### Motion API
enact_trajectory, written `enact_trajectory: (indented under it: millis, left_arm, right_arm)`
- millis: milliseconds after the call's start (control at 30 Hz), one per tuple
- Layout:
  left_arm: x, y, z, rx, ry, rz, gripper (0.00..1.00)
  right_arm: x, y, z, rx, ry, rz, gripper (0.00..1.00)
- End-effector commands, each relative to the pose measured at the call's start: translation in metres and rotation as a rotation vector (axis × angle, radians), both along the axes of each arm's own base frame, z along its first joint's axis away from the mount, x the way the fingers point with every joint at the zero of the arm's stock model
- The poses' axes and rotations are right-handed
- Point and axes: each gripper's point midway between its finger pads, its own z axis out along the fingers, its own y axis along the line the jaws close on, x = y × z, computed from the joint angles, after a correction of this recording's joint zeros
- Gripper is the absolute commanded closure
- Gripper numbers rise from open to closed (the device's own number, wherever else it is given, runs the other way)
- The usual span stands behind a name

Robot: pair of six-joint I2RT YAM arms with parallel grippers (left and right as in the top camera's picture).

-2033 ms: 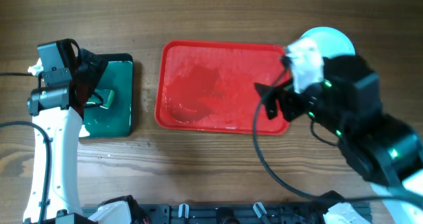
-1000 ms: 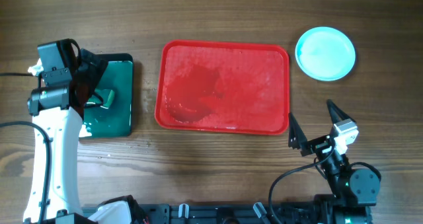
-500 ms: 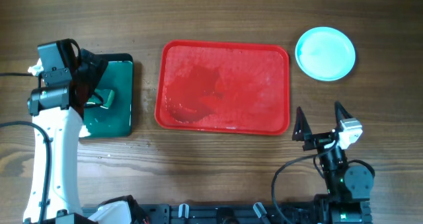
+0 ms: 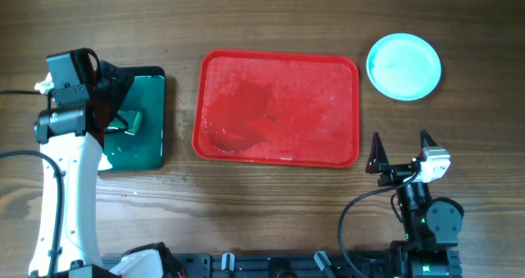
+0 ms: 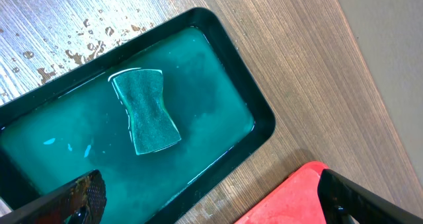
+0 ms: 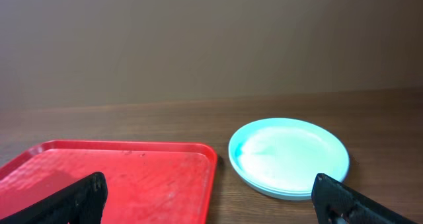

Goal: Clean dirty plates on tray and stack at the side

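Overhead shows the large red rectangular plastic tray [image 4: 279,56] with no plates on it; its floor shows only a wet sheen. A stack of round shallow plates [image 4: 403,66] sits on the wooden table [image 4: 246,204] just beside the tray's far right corner, close to it but apart. The top plate is pale turquoise and looks clean. From the right wrist I can make out layered rims under it, though I cannot count them for certain. I judge the job all but done: everything visible is off the tray and stacked, and I see nothing left to wipe.

The tray's long axis runs across the table from the left arm's side to the right arm's side, and it sits square to the table edge. The plates are round, so they have no long axis; they lie flat, face up.

My left gripper [image 5: 211,181] hangs over the small dark green tray [image 5: 261,128], jaws wide apart and holding nothing. The teal sponge [image 5: 144,110] lies in the liquid there, its length running roughly along the green tray's shorter side. My right gripper [image 4: 399,151] sits near the table's front edge, well apart from the stack, jaws spread and empty, pointing toward the tray and plates.
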Motion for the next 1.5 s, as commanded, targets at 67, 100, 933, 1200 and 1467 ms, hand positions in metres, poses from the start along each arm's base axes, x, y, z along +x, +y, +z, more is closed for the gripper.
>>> enact_trajectory:
  millis: [67, 100, 933, 1200, 1467]
  left_arm:
    - [0.0005, 0.0008, -0.0015, -0.001, 0.003, -0.003, 0.00]
    - [0.0005, 0.0008, -0.0015, -0.001, 0.003, -0.003, 0.00]
    - [0.0005, 0.0008, -0.0015, -0.001, 0.003, -0.003, 0.00]
    - [0.0005, 0.0008, -0.0015, -0.001, 0.003, -0.003, 0.00]
    - [0.0004, 0.0010, -0.0015, -0.001, 0.003, -0.002, 0.00]
  right_arm:
    - [-0.0004, -0.0159, 0.0025, -0.011, -0.013, -0.070, 0.00]
    - [-0.0004, -0.0175, 0.0025, -0.011, -0.013, -0.076, 0.00]
    - [-0.0004, -0.0184, 0.0024, -0.037, -0.013, -0.080, 0.00]
    - [-0.0004, -0.0184, 0.0023, -0.037, -0.013, -0.080, 0.00]
    - [-0.0004, -0.0184, 0.0023, -0.037, -0.013, -0.080, 0.00]
